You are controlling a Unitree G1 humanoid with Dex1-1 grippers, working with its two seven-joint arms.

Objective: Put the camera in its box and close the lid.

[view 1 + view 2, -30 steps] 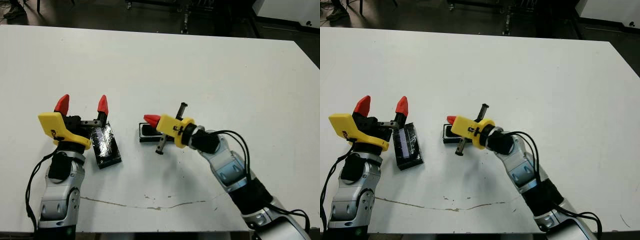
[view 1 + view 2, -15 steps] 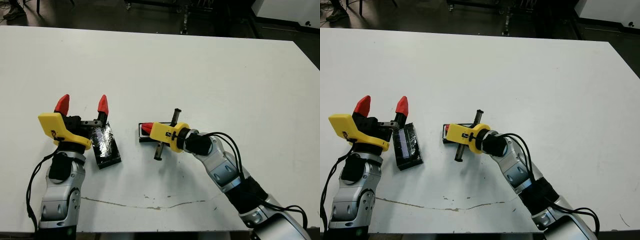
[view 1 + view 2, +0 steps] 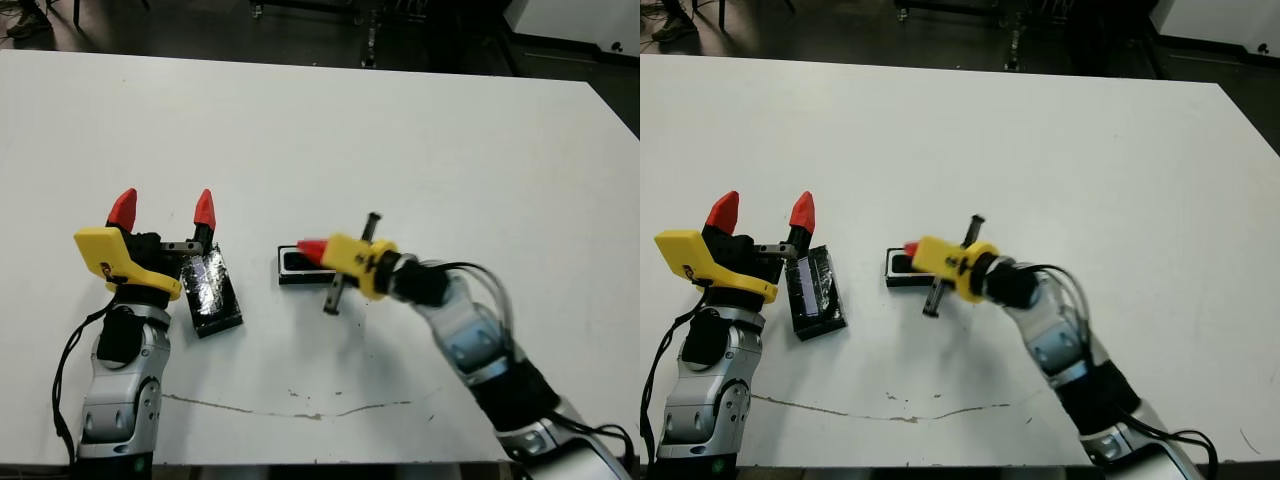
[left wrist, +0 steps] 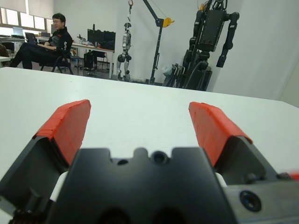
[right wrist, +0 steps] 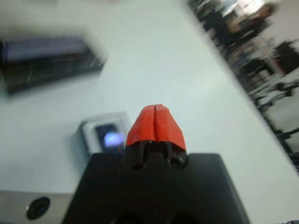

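Item: camera (image 5: 108,138) lies in our box (image 3: 297,266), centre table. Lid (image 3: 210,291) lies left. Right gripper (image 5: 155,122) closed, empty; left gripper (image 3: 162,208) open. Risk: nudging the box.

Beyond my white table (image 4: 140,100) a seated person (image 4: 44,44) waits at a desk, with dark robot frames (image 4: 212,44) standing nearby.

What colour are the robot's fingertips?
Red; the left gripper's fingertips show it best in the left wrist view.
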